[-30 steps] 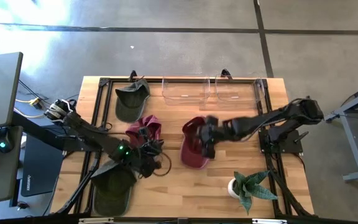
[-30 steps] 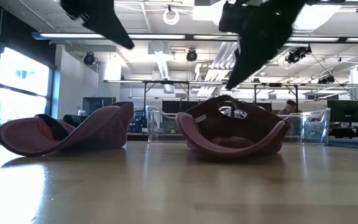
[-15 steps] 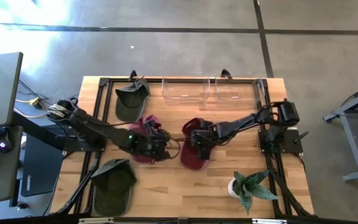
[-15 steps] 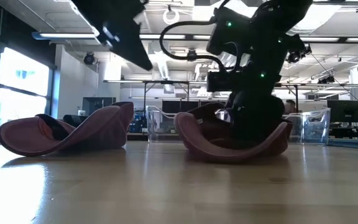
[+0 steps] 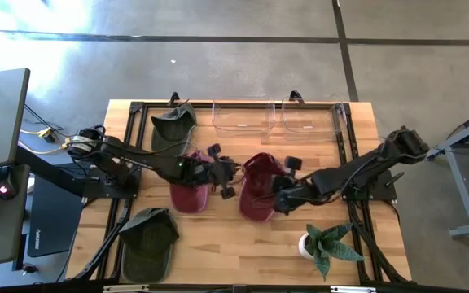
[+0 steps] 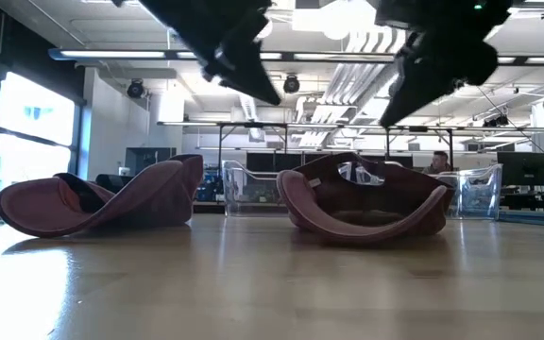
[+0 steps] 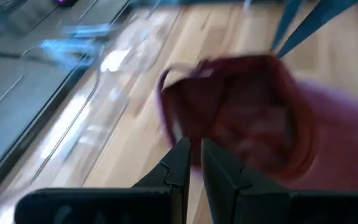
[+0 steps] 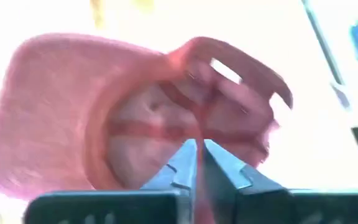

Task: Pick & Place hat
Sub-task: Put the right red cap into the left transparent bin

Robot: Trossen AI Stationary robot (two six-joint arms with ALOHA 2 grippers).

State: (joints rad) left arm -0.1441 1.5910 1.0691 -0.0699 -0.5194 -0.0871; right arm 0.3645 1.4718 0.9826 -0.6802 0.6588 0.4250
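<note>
Comparing with the frames a second back: the right end effector (image 5: 282,198) has swept down into the upturned maroon cap (image 5: 259,195), drawn its jaws in, and now sits above that cap's side nearest the potted plant (image 5: 326,247). In the right wrist view the fingers (image 8: 188,163) stand almost together with the cap's inner lining showing behind them; probably pinching nothing, though the blur leaves it unsure. The cap rests on the tabletop (image 5: 218,244) in the low view, not lifted. The left end effector (image 5: 228,169) has travelled from beside the second maroon cap (image 5: 189,189) and hangs with jaws nearly closed, holding nothing, between the two maroon caps. Judgement: pick is at the approach stage; grasping comes next. Surface: pale wood planks, an olive cap (image 5: 172,129) and two clear bins (image 5: 271,118) at the far edge. Room: polished concrete floor, open workshop with ceiling lights behind.
</note>
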